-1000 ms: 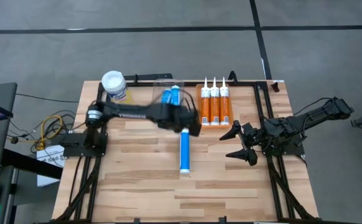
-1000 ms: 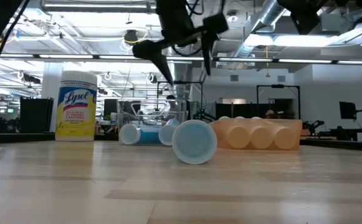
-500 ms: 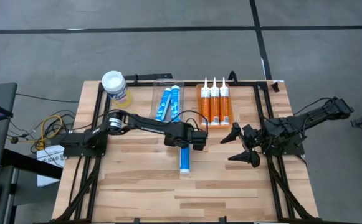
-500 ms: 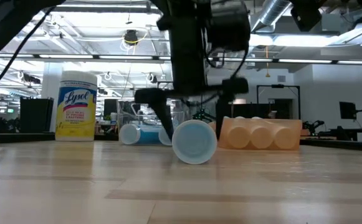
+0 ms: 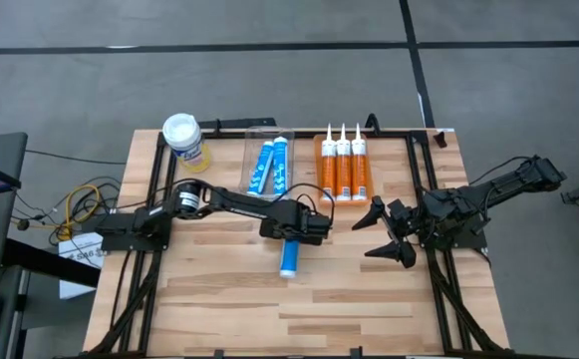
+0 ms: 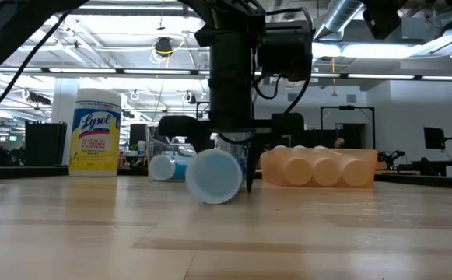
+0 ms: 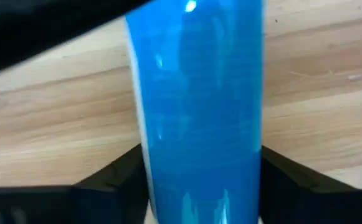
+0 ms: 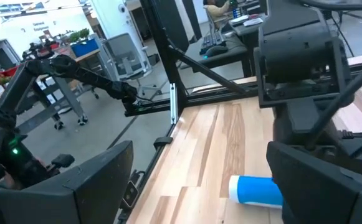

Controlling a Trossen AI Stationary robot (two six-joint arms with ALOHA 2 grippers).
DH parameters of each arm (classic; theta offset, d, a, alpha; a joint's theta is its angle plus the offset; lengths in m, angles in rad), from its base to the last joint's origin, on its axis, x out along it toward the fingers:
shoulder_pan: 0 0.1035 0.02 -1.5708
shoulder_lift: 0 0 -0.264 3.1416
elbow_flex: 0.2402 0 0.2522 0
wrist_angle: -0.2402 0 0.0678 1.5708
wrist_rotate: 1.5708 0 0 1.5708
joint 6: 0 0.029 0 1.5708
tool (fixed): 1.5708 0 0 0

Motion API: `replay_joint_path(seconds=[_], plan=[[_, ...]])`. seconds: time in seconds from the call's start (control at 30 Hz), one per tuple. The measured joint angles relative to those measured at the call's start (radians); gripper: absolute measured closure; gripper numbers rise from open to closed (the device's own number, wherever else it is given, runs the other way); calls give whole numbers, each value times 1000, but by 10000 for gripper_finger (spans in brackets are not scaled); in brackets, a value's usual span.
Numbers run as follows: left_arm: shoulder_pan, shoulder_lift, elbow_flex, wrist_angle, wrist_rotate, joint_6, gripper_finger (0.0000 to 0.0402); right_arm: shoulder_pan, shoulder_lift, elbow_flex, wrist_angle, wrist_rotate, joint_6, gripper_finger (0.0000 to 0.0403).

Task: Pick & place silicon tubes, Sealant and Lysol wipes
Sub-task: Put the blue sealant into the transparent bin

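Wooden desk [image 5: 219, 309] first: the left claw [image 5: 291, 227] is down over the loose blue silicone tube [image 5: 289, 256], fingers pressed against both its sides to lift it. A clear tray [image 5: 251, 140] holds two blue tubes (room for one more). Right claw [image 5: 389, 232] waits wide at the desk's right edge. Lysol wipes [image 5: 183, 137] stand at the back-left corner.

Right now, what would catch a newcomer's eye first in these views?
The left gripper at mid-table, its fingers on either side of a blue tube lying on the wood. Behind it, two more blue tubes lie in a clear tray, with three orange tubes in a row to their right. The Lysol wipes stand at the far left corner, and the right gripper waits open at the right edge.
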Motion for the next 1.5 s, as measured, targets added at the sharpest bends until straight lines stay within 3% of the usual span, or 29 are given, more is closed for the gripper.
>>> replay_joint_path(seconds=[0.23,0.4,0.6,0.83,1.07,1.23,1.5], plan=[[-25,-41,4,-49,76,-3,203,0,0,0,0,-1,0,44],[-40,-121,84,-179,61,3,203,0,0,0,0,-2,0,44],[-29,-225,192,-301,-54,22,203,0,0,0,1,-3,0,44],[58,-297,282,-443,-226,82,203,0,0,0,1,-3,0,44],[199,-316,283,-435,-357,225,203,0,0,0,1,-3,0,44],[303,-312,283,-345,-469,348,203,0,0,0,1,0,0,44],[392,-280,247,-265,-578,488,203,0,0,0,1,0,0,44]])
